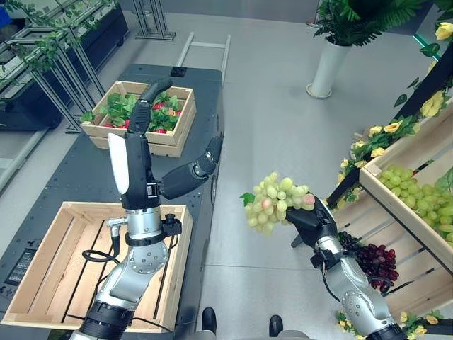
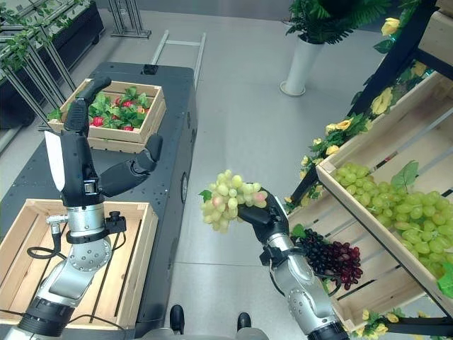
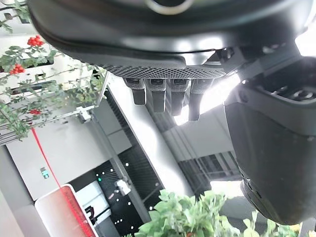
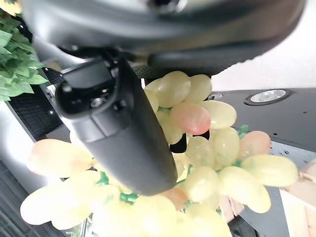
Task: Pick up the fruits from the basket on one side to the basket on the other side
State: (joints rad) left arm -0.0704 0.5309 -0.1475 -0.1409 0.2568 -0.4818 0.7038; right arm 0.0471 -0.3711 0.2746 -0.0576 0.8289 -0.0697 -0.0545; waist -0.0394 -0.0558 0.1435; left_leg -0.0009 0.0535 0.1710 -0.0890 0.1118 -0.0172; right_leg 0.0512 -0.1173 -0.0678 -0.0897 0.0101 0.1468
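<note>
One green grape bunch [image 1: 274, 202] sits gripped in the right hand's [image 1: 311, 221] curled fingers [image 4: 123, 133] — left hand [image 1: 145, 127] raised, fingers straight.

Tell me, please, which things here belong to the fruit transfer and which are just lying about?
Job: green grape bunch in right hand; empty wooden crate; shelf crate of green grapes; left hand, raised.
Lying about: strawberry crate, dark grapes, white planter.

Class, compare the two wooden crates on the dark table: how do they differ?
The near crate holds no fruit, its slatted bottom bare; the far crate is filled with green leaves and red fruit. The left robot hand is raised above the near crate, not the far crate. Both are pale slatted wood.
</note>
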